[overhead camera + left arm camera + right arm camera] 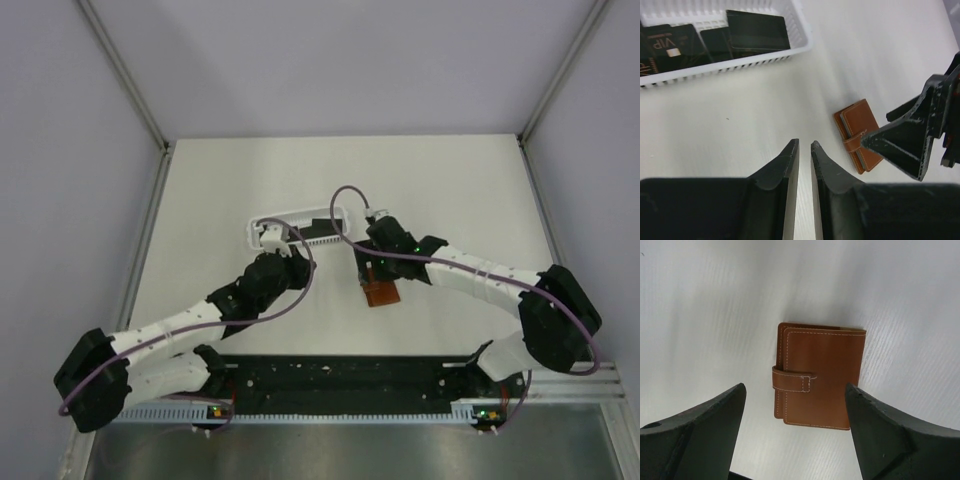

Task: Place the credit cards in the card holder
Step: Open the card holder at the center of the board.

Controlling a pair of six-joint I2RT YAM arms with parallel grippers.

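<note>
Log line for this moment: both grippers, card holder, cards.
left gripper: slightly parted, empty | right gripper: wide open above card holder | card holder: closed, lying on table | credit cards: in white basket

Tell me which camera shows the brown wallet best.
The right wrist view: the wallet lies closed in the centre, strap and stitching sharp. The left wrist view shows it small, partly behind the right pincer; the top view, a tiny brown patch.

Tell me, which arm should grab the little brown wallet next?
Right. The right tool hangs wide open above the closed card holder, a finger each side. The left tool is barely open and off to one side.
</note>
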